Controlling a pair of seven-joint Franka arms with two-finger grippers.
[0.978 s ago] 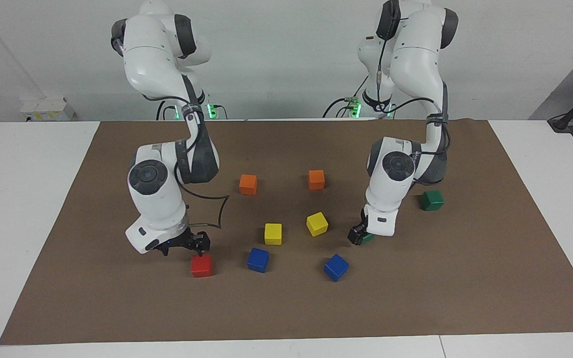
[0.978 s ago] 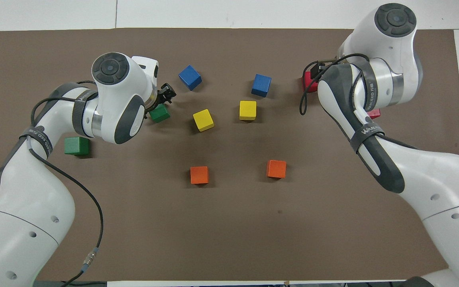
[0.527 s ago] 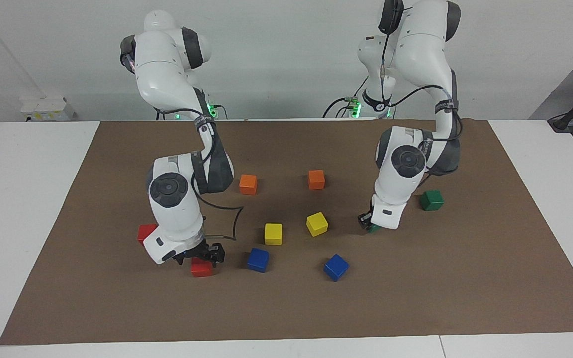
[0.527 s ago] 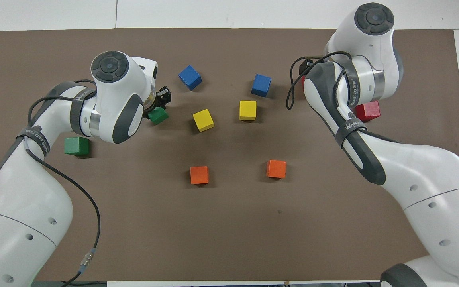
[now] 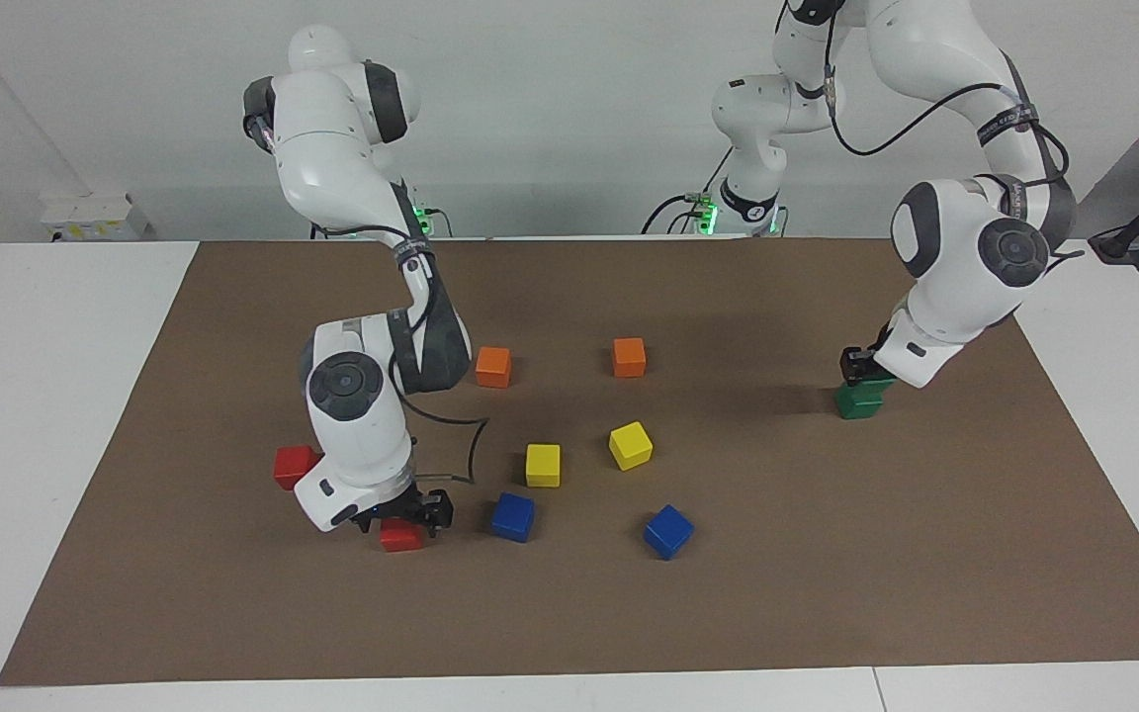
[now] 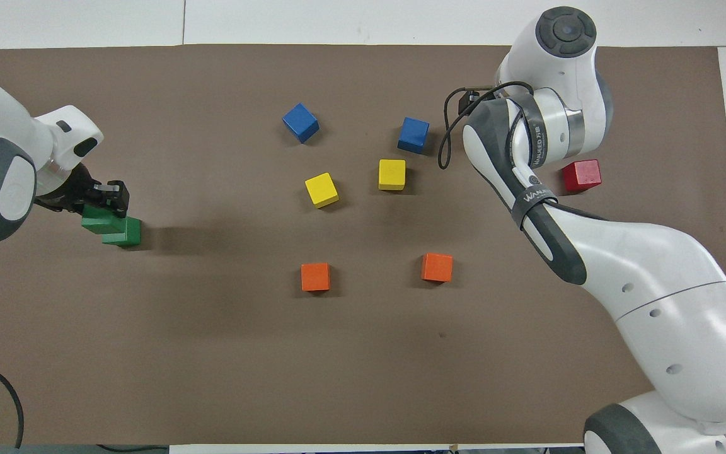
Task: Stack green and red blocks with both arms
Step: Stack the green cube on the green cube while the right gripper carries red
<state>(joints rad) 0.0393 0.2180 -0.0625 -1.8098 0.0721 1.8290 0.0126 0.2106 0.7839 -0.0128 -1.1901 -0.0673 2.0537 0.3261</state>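
Two white robot arms are reaching over a brown mat on a white table.

The task's things are four small matte cubes, two dark green and two bright red. At mid-height of the facing view, at the left arm's end, the left gripper is clamping shut on a green cube. It is holding that cube on or just above the second green cube, slightly offset from it; whether the two are touching cannot be told.

In the lower part of the same view, the right gripper is standing down at a red cube with its fingers spread wide, one on each side. That cube is lying on the mat, not gripped. The other red cube is sitting just beside the right arm's wrist, a little higher in the frame.

In mid-frame two orange cubes, two yellow cubes and two blue cubes are lying apart from one another.

The green pair is sitting near the mat's edge at the left arm's end. A wide strip of bare mat is running along the bottom of the facing view, and more is lying between the green pair and the middle cubes.
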